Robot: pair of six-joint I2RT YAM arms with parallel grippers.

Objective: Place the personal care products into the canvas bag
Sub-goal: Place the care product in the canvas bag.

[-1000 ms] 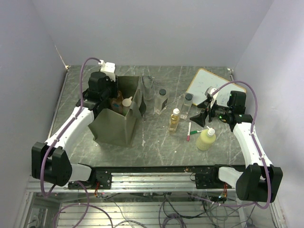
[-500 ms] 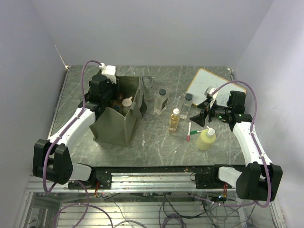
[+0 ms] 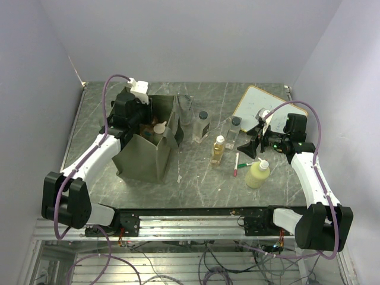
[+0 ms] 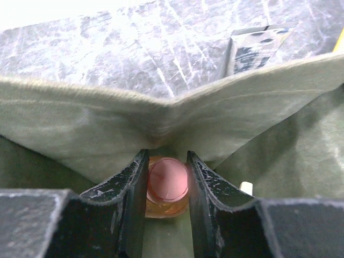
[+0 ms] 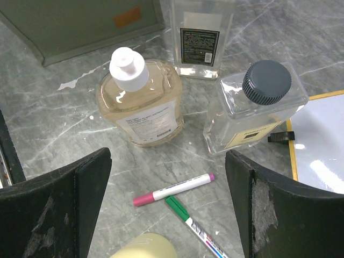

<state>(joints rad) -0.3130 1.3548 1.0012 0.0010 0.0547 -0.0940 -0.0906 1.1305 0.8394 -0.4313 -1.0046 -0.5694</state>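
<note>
The olive canvas bag (image 3: 142, 155) stands open at the left. My left gripper (image 3: 142, 120) reaches down into it and is shut on the pink cap of an orange bottle (image 4: 166, 185), close to the bag's wall (image 4: 80, 123). A white-capped bottle (image 3: 159, 126) also sits in the bag. On the table stand two clear bottles with dark caps (image 3: 202, 126) (image 3: 235, 127), an amber bottle (image 3: 218, 149) and a pale yellow bottle (image 3: 259, 173). My right gripper (image 3: 252, 147) hangs open above the table to the right of the amber bottle (image 5: 141, 102) and the clear bottles (image 5: 258, 105).
A pink marker (image 5: 173, 190) and a green marker (image 5: 196, 219) lie under the right gripper. A whiteboard (image 3: 261, 107) lies at the back right. A clear container (image 3: 185, 110) stands just to the right of the bag. The bag's far wall folds inward.
The left arm has shifted slightly over the bag with the orange bottle still in its jaws. The right arm has not moved.
</note>
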